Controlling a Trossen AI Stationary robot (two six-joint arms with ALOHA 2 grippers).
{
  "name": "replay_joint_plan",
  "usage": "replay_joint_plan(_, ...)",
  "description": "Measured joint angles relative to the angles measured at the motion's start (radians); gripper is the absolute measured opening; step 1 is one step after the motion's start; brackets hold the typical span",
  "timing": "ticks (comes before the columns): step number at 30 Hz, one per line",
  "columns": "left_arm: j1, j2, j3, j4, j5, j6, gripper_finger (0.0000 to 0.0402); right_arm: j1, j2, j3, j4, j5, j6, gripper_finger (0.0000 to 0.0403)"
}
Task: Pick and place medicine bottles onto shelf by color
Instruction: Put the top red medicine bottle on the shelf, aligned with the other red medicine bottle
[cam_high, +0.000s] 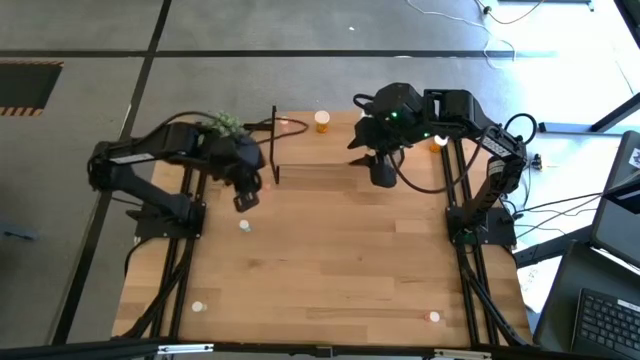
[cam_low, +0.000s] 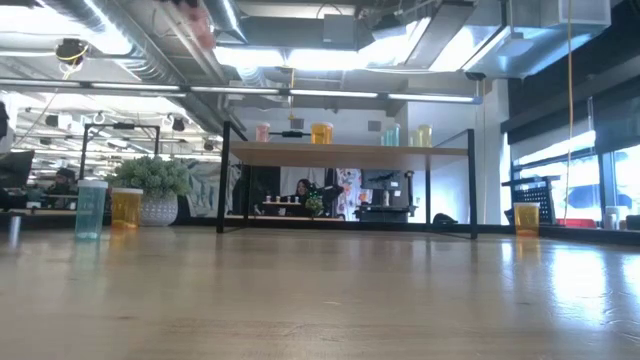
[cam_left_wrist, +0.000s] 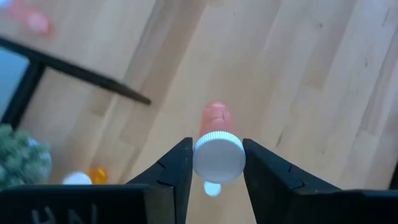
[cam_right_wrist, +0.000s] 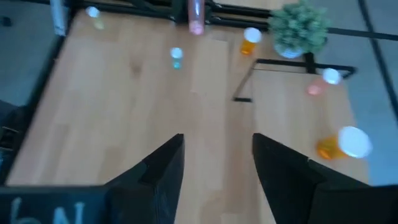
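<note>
The pink-red medicine bottle (cam_left_wrist: 217, 134) sits pinched by its white cap between the two dark fingers (cam_left_wrist: 171, 171) of the left hand (cam_high: 245, 198), its body pointing away from the wrist camera toward the bench (cam_high: 330, 260) below. In the high view that hand hangs above the bench near the left end of the shelf (cam_high: 310, 172), close to the spiky green plant (cam_high: 226, 123).

On the shelf top, seen from the low view, stand a pink bottle (cam_low: 263, 131), a larger orange bottle (cam_low: 321, 132), a pale blue-green bottle (cam_low: 391, 134) and a pale yellow bottle (cam_low: 424, 135). Other bottles are scattered on the bench: an orange one (cam_high: 322, 121) beside the plant, a white-capped one (cam_high: 245, 226) just below the left hand, another (cam_high: 198, 307) near the front left, and an orange one (cam_high: 433, 317) near the front right.

The right hand (cam_high: 381, 170) hovers over the right end of the shelf; its fingers (cam_right_wrist: 163, 168) stand spread with nothing between them, only bare bench showing in the gap
</note>
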Motion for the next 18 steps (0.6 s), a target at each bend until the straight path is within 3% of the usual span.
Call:
replay_joint_plan(5, 0.097, 0.088, 0.119, -0.003, 0.028, 0.128, 0.0119, 0.0, 0.0, 0.0, 0.0, 0.124, 0.002, 0.0191)
replay_joint_plan(10, 0.218, 0.173, 0.218, -0.001, 0.066, 0.226, 0.0119, 0.0, 0.0, 0.0, 0.0, 0.182, 0.007, 0.0191)
replay_joint_plan(18, 0.372, 0.283, 0.248, -0.003, 0.123, 0.341, 0.0119, 0.0, 0.0, 0.0, -0.002, 0.327, 0.069, 0.0191)
